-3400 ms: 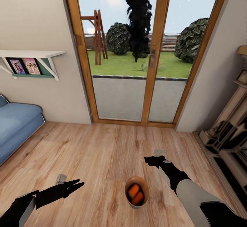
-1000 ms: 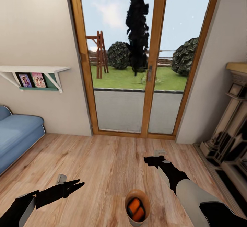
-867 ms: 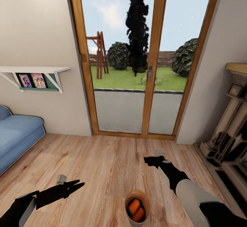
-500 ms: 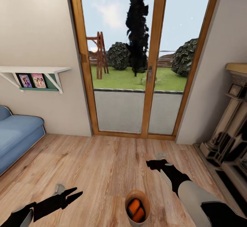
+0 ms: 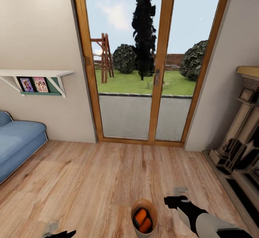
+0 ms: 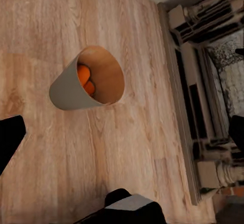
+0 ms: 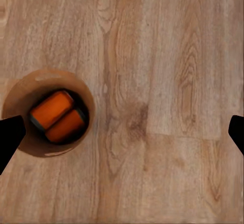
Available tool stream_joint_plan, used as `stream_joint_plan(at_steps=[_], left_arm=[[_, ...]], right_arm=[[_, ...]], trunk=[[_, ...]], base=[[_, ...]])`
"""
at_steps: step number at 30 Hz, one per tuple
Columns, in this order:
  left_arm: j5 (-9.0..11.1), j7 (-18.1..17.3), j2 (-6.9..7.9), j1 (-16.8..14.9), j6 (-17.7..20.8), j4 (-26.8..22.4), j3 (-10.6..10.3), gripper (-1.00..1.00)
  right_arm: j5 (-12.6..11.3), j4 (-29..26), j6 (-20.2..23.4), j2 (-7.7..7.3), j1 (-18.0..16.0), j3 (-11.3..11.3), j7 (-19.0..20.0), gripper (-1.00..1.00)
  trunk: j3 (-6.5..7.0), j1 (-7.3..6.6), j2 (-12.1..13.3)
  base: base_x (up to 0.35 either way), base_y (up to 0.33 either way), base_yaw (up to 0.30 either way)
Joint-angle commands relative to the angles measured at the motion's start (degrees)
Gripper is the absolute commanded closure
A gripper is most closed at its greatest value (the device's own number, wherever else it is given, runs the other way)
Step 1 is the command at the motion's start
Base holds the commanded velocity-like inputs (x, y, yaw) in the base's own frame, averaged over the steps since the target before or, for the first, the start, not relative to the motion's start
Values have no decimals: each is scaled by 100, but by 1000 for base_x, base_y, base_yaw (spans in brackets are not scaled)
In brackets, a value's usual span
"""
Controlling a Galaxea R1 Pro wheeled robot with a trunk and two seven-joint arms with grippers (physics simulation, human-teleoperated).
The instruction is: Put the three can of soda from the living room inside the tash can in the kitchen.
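Note:
The trash can (image 5: 144, 202), a small pale bucket with an orange-brown inside, stands on the brown plank floor of the living room at the bottom middle of the head view. Two orange soda cans (image 5: 142, 220) lie side by side in it. The dark blue can is out of view. My right gripper (image 5: 172, 200) hangs just right of the bucket; in its wrist view it (image 7: 122, 132) is open, with the bucket (image 7: 30, 84) and cans (image 7: 56, 116) below, near one finger. My left gripper (image 5: 62, 234) sits low at the left, open, looking at the bucket (image 6: 68, 93).
Wood-framed glass doors (image 5: 158, 68) stand ahead with a garden behind. A blue sofa (image 5: 16, 146) is at the left under a white wall shelf (image 5: 36, 74). A fireplace surround (image 5: 241, 148) lines the right wall. Plank floor (image 5: 108, 173) stretches between them.
Both arms have drawn back and down toward me; the left gripper has slid almost off the head view's bottom edge. The bucket and its cans have not moved. Before that, the head camera tilted up.

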Motion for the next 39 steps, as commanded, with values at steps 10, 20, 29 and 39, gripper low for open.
stream_joint_plan(at_steps=[10,20,29,39], left_arm=[[-120,2506,51,35,-130,370,-12,-100],[-398,4871,45,48,-117,405,-30,-100],[-423,5521,44,53,-110,407,-32,-100],[-421,5567,40,54,-120,403,-32,-100]], right_arm=[[16,27,-342,-5,534,9,-205,-100],[40,23,-368,-78,777,15,-230,-100],[32,34,-363,-527,956,18,-233,-100],[31,115,-338,-569,1436,18,-230,-100]], trunk=[[1,0,0],[1,0,0],[1,0,0],[1,0,0]], base=[[0,0,0],[0,0,0],[0,0,0],[0,0,0]])
